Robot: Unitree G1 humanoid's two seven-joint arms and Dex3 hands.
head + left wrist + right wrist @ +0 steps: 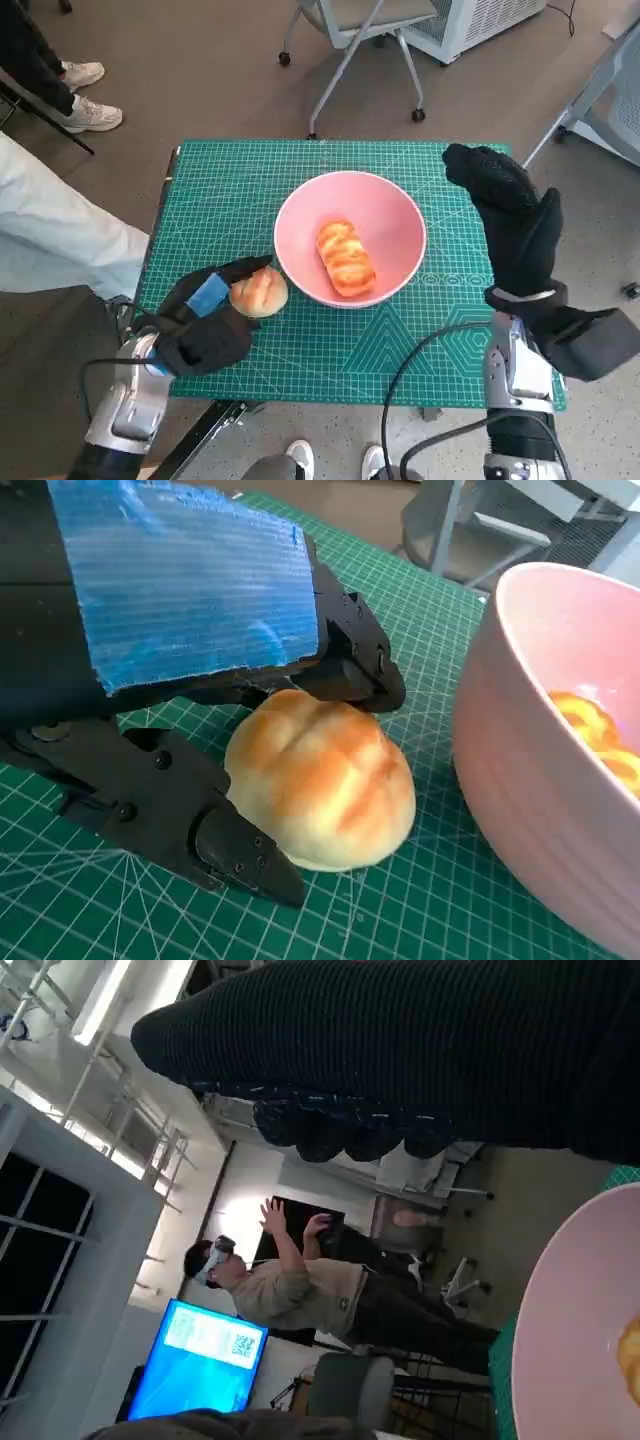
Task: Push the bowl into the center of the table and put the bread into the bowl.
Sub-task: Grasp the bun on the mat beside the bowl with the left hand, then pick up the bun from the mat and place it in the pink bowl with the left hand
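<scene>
A round pink plastic bowl [350, 250] is seen near the middle of the small desk covered by a green gridded cutting mat [220, 190]. Inside the bowl a long, striped golden bread loaf [346, 258] is lying on the bottom. Just beside the bowl, on the mat at the side toward the robot's left arm, a round golden-brown bread roll [259, 291] is resting, close to the bowl's wall; whether it touches the wall cannot be told.

The roll is enclosed by the black left robot hand with blue tape over its back [205, 320]: in the left wrist view its black fingers [240, 855] are seen lying against the roll [320, 780] on one side and over it on the other, so that the roll is gripped while it rests on the mat, the pink wall of the bowl [530, 770] standing just beyond.

The right robot hand in the black knitted glove [510, 215] is held over the far corner of the desk, beside the bowl on the opposite side from the roll; its fingers are stretched out and nothing is held in it.

Beyond the bowl, off the desk, a grey wheeled chair [350, 40] is seen on the floor, and a person's white shoes [85, 95] are shown well apart from the bowl
</scene>
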